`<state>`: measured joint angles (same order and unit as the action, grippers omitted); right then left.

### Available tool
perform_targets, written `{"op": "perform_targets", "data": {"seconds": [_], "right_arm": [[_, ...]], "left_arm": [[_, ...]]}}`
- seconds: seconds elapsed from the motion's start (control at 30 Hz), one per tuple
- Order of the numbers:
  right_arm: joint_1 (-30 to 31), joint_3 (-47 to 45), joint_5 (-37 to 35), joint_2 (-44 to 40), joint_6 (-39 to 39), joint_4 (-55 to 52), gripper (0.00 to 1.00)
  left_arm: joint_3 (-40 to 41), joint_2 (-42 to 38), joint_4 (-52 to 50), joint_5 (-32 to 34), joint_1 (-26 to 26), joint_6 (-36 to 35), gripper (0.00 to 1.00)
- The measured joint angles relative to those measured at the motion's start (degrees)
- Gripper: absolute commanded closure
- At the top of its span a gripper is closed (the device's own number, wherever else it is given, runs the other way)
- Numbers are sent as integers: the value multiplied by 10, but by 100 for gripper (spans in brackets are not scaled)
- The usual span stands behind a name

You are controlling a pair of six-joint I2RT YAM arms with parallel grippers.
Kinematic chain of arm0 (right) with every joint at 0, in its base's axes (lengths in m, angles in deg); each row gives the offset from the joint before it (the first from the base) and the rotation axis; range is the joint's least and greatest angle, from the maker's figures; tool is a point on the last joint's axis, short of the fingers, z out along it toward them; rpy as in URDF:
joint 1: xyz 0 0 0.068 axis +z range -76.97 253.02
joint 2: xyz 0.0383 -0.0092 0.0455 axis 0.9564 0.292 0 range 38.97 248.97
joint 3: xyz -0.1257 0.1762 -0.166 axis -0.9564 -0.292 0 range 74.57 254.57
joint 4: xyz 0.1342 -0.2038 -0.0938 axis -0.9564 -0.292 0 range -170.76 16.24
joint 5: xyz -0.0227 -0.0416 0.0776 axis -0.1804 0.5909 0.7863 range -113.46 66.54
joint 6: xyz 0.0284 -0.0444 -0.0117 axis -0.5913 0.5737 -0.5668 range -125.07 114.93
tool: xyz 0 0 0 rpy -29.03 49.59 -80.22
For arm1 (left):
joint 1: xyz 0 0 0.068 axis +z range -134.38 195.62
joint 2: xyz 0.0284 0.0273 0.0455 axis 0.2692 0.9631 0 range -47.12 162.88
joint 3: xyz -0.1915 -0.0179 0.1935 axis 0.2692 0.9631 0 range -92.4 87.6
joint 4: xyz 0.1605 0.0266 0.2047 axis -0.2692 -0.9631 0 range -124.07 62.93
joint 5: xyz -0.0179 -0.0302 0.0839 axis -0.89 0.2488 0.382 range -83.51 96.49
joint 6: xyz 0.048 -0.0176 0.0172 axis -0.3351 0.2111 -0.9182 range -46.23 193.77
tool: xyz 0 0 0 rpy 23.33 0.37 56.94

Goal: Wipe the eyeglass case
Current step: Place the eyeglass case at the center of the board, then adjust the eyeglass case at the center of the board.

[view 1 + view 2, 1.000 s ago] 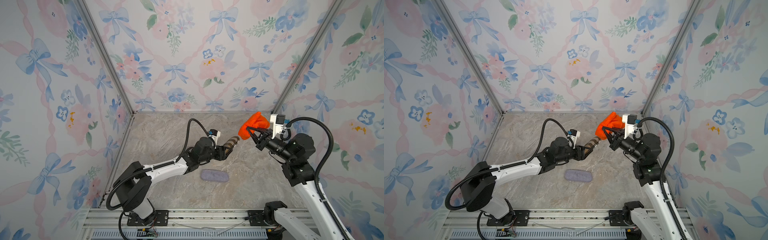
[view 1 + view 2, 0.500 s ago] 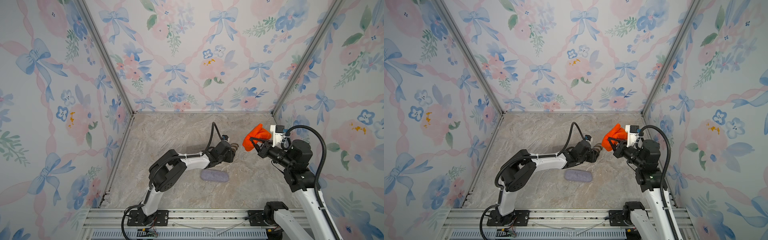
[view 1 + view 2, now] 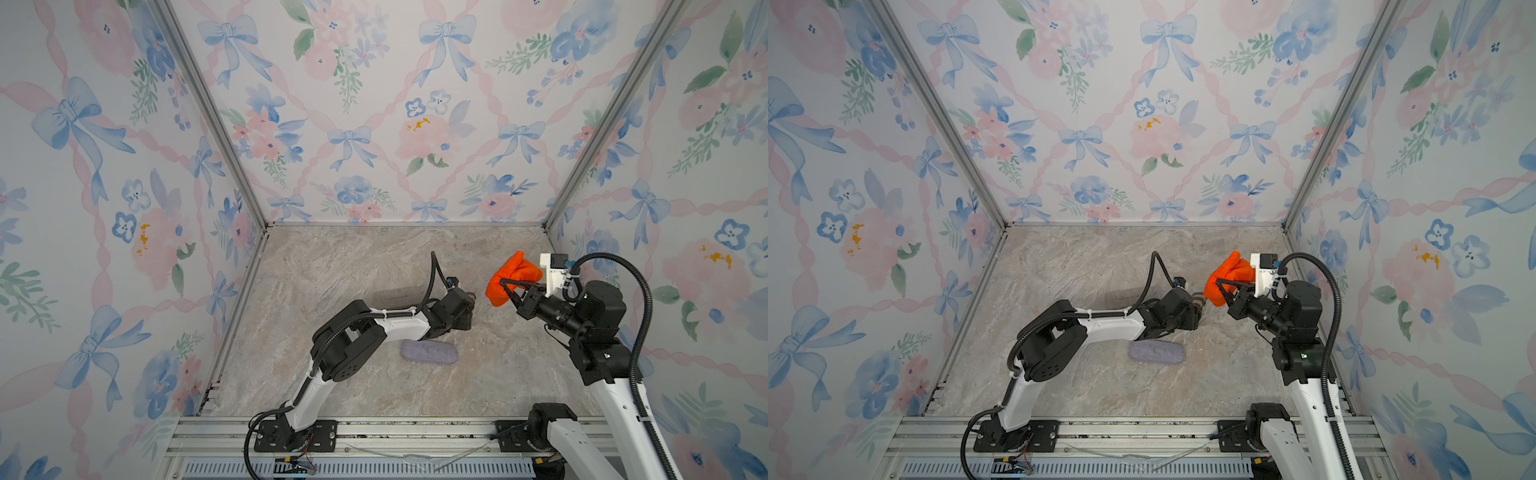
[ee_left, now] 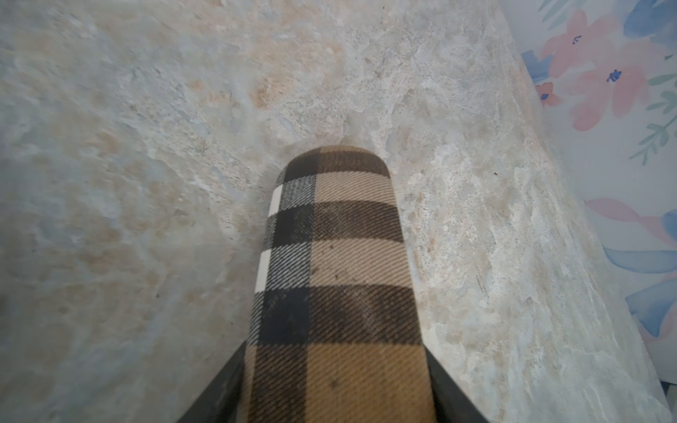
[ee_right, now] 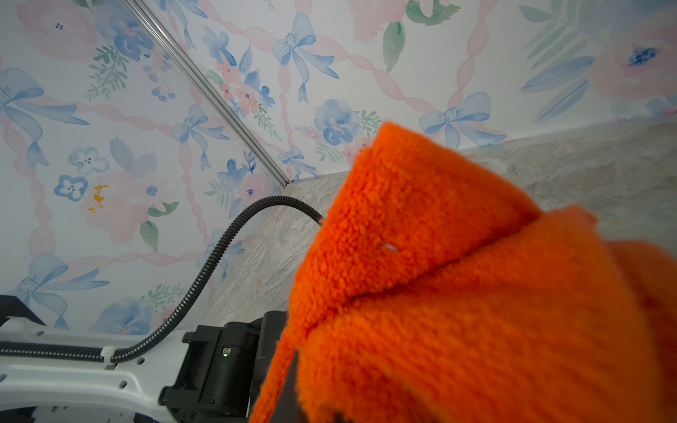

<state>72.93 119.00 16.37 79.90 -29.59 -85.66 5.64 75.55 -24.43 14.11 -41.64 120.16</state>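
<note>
Right of centre on the marble table point(image 3: 332, 270), low down: eyeglass case point(image 4: 335, 256), tan/black check. Left gripper point(image 4: 335, 351) has it by one end, a fingertip point(image 4: 230, 388) against each long side. Reads as a pinch; how firm, can't tell. Far end is down at the tabletop, touching or just off, unclear. From above the gripper body hides nearly all of it; only the brown tip point(image 3: 1200, 300) pokes out toward the orange cloth point(image 3: 515, 270).

Right gripper point(image 3: 503, 284) is clamped on that cloth, bunched, held clear of the table, near the case tip, not touching.

Handling, my read: woven fabric over a stiff rounded shell. Light, keeps its shape, weave gives friction, not fragile. End grip is sensible, leaves most of the length bare for wiping. Downside: long lever, so a push near the free end could swivel it in the jaws. Resting that end on the table would help.

Containers: case is the only one. Looks closed, no seam or hinge in view; contents unknown.

Lilac oblong pad point(image 3: 429, 353) lies flat nearer the rail point(image 3: 415, 430), apart from both grippers. Can't tell what it is.
</note>
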Motion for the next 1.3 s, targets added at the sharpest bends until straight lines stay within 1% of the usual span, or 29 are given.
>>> {"op": "perform_targets", "data": {"seconds": [0.07,0.1,0.3,0.5,0.7,0.83,0.97,1.17,1.3], "right_arm": [[-3,-3,5,0,-1,0,100],[-4,-5,7,0,-2,0,100],[-11,-9,16,-3,-4,-5,100],[-17,-16,19,-17,-8,-8,100],[-36,-27,20,-28,-15,-8,100],[-45,-32,22,-28,-23,-8,100],[-48,-34,22,-27,-28,-7,100],[-62,-34,23,-27,-35,-3,100],[-86,-34,24,-19,-37,-3,100]], "left_arm": [[-7,5,-9,-5,0,14,5],[-10,7,-15,-9,-1,23,2],[-22,12,-30,-30,-1,63,2],[-26,12,-32,-58,-1,102,5],[-31,17,-20,-108,-1,170,7],[-32,21,-7,-140,-2,220,7],[-32,21,-3,-165,-6,255,7],[-32,21,4,-204,-10,264,8],[-32,9,-28,-226,-10,215,9]]}}
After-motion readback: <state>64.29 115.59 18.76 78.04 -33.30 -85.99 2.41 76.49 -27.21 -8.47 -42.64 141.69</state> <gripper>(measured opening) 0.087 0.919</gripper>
